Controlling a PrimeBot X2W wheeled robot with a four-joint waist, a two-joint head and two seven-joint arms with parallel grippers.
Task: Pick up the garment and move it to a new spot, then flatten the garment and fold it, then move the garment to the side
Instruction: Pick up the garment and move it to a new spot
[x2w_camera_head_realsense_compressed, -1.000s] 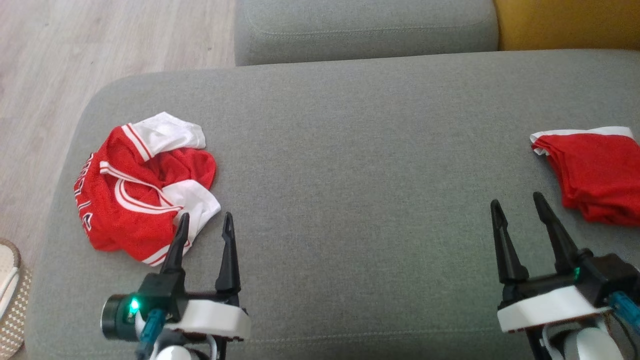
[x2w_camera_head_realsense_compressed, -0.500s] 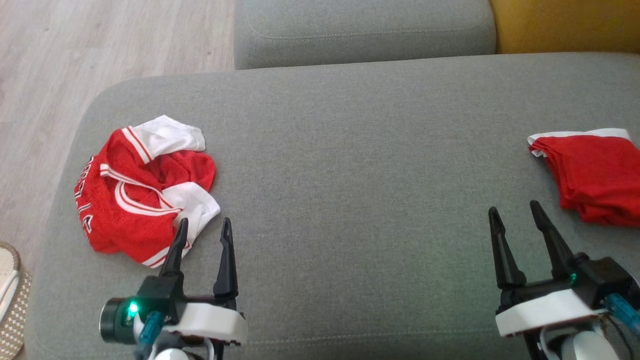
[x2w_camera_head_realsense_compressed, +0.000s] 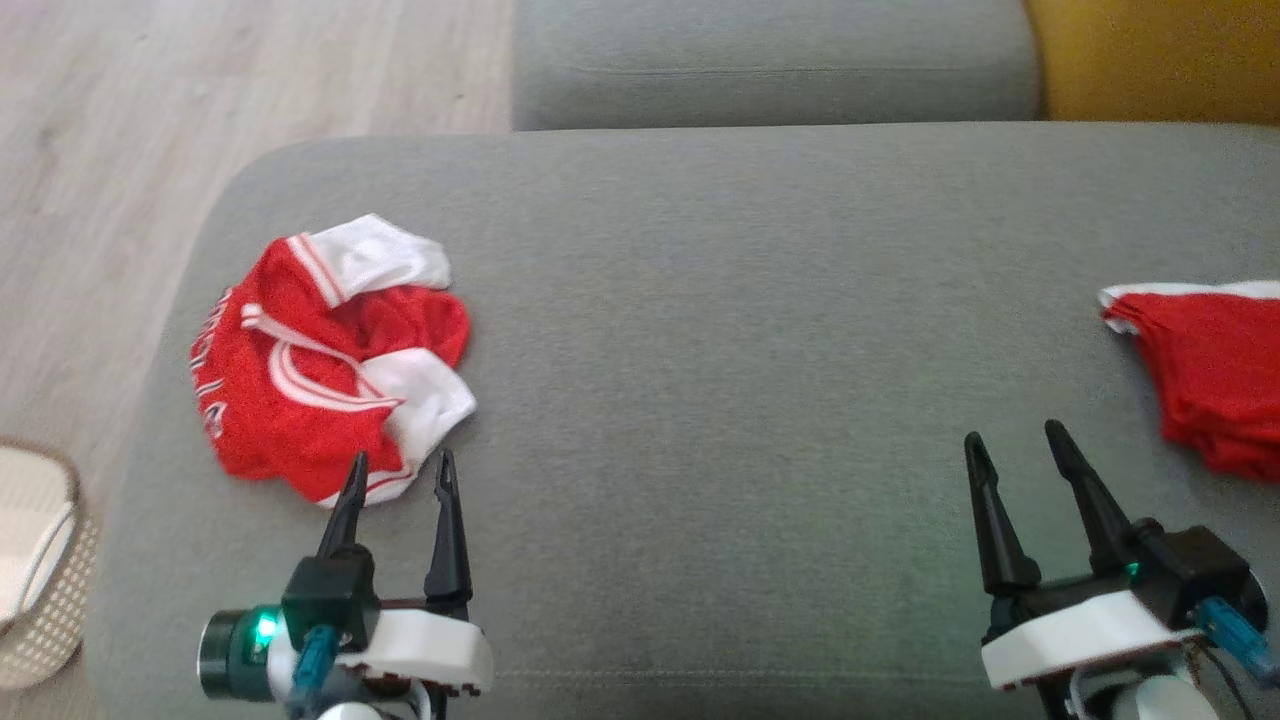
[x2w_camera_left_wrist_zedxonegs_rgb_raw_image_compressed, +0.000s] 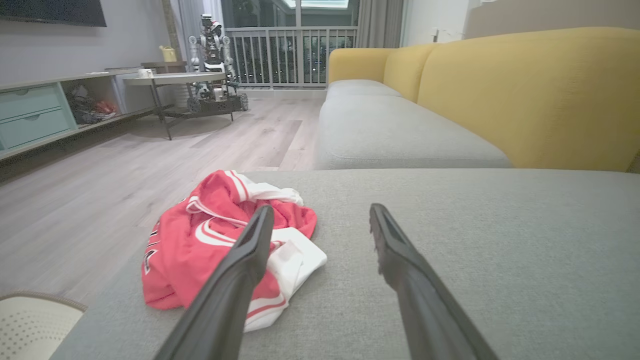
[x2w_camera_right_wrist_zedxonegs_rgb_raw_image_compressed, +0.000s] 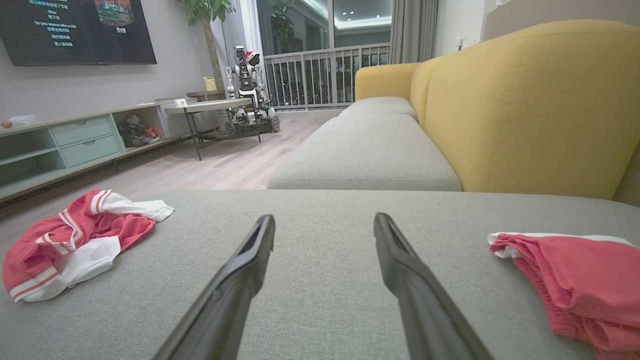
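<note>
Fingers (x2w_camera_head_realsense_compressed: 447, 520) of the left gripper (x2w_camera_head_realsense_compressed: 400, 458) and right gripper (x2w_camera_head_realsense_compressed: 1012, 432) gape wide and empty, the left aimed at the crumpled garment (x2w_camera_head_realsense_compressed: 320, 380) on the sofa cushion (x2w_camera_head_realsense_compressed: 750, 350), likely for pickup.

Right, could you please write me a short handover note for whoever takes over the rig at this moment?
Left claw: open, empty, at the near edge of the crumpled red-and-white garment, no grip on it.
Right claw: open, empty, over bare grey cushion, beside a second red garment lying at the cushion's right end.
Done: nothing yet on the crumpled garment; it lies bunched at the cushion's left end.
Left: grasp it, carry it to a new spot, flatten, fold, move aside.
</note>
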